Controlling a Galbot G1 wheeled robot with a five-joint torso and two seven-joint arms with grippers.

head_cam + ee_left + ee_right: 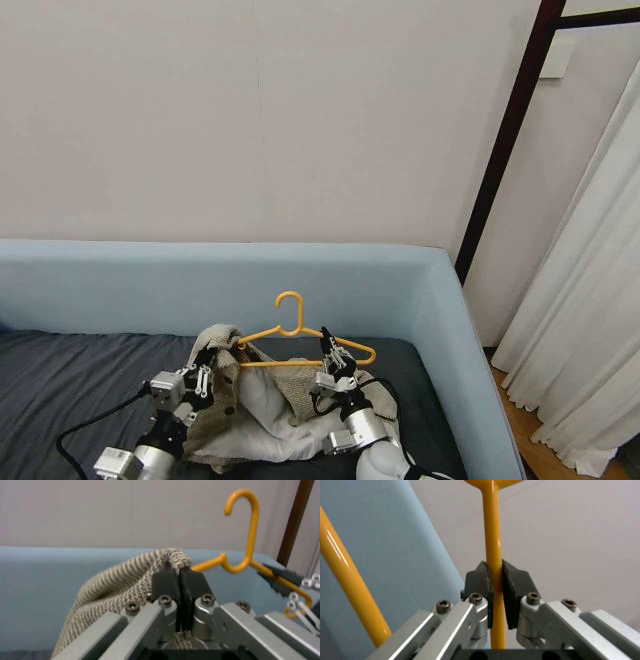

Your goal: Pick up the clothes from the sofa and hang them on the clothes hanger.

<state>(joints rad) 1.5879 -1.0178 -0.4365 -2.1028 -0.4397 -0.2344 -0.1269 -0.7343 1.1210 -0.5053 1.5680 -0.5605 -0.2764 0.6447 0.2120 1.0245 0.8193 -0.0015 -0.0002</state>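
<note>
A beige knitted garment [235, 410] with a white lining lies bunched on the dark sofa seat [70, 375], partly draped over an orange hanger [300, 340]. My left gripper [210, 362] is shut on a raised fold of the knit [172, 557] at the hanger's left shoulder. My right gripper [330, 352] is shut on the hanger's right arm; its black pads [512, 581] clamp the orange bar [492, 547]. In the left wrist view the hanger's hook [245, 525] rises beside the garment [115, 592], with the right gripper [282, 578] farther off.
The sofa has a light blue back and side wall [300, 275] just behind the hanger. A dark rack post [505, 140] stands to the right against the wall. White curtains [590, 300] hang at far right above a wooden floor.
</note>
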